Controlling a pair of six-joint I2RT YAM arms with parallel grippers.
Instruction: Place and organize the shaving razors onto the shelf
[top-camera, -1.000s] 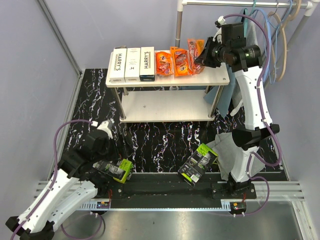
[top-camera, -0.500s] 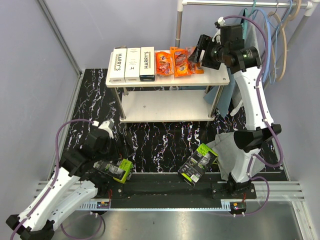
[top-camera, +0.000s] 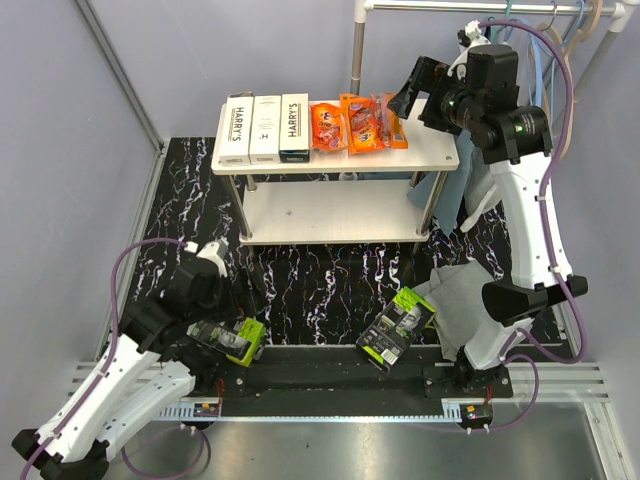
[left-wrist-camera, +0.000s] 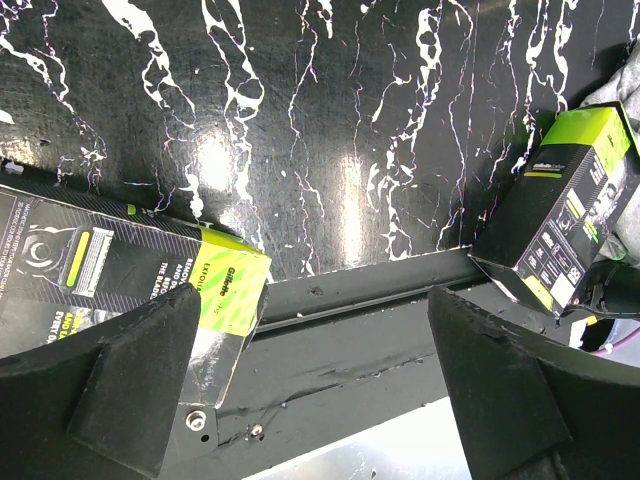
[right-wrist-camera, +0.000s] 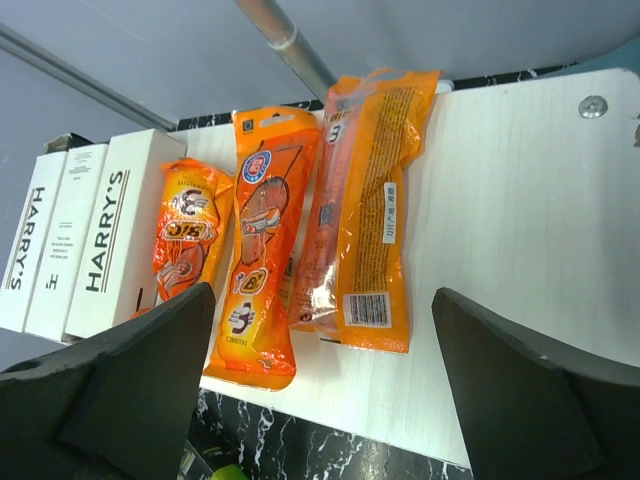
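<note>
The shelf (top-camera: 430, 150) carries three white HARRY'S boxes (top-camera: 265, 128) at the left of its top board. Three orange packs (top-camera: 345, 125) lie beside them, the rightmost (right-wrist-camera: 375, 200) partly overlapping its neighbour (right-wrist-camera: 265, 250). My right gripper (top-camera: 405, 95) hovers open above the right end of that board (right-wrist-camera: 510, 230), holding nothing (right-wrist-camera: 325, 390). Two black-and-lime razor packs lie on the floor, one (top-camera: 232, 340) by my left gripper (top-camera: 205, 305), the other (top-camera: 398, 325) to its right. The left gripper (left-wrist-camera: 320, 380) is open and empty, with the nearer pack (left-wrist-camera: 120, 270) at its left finger.
The shelf's lower board (top-camera: 330, 212) is bare. A grey cloth (top-camera: 455, 295) lies by the right arm's base. A clothes rail with hangers (top-camera: 540, 40) stands behind the right arm. A black metal rail (top-camera: 330, 365) runs along the near edge.
The right gripper opened, left the third orange pack lying on the top board, and drew back up and to the right. The left arm has stayed put.
</note>
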